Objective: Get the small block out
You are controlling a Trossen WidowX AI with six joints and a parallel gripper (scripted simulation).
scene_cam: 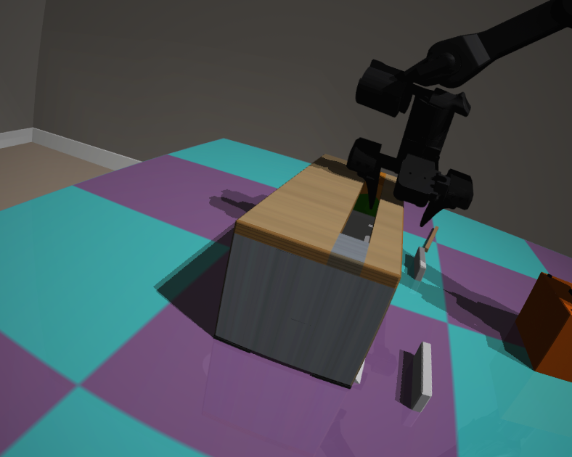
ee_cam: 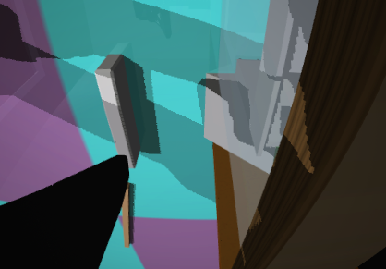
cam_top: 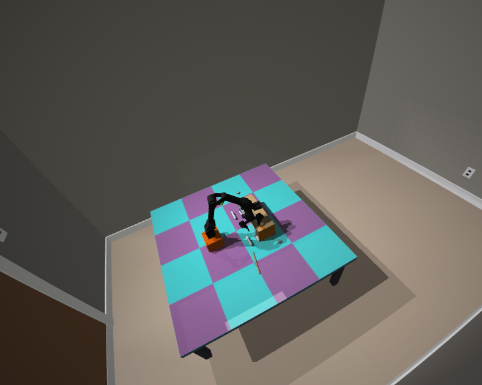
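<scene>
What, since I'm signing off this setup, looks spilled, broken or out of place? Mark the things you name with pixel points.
Nothing looks spilled or broken, and the box (cam_top: 266,233) (scene_cam: 301,305) (ee_cam: 224,210) stands upright. Only the thin wooden strip (cam_top: 256,263) (scene_cam: 431,239) (ee_cam: 126,219) seems slightly odd, lying loose, apart from the box; whether it belongs there, I can't tell.

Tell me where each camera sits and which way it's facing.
Top: high above, looking down at the table; the whole arm shows.
Exterior: beside the box, looking along its slotted top; the arm's outer part and claw show.
Wrist: on the arm, looking down past the box; one black finger shows clearly.
Top and exterior share the orange base.
</scene>
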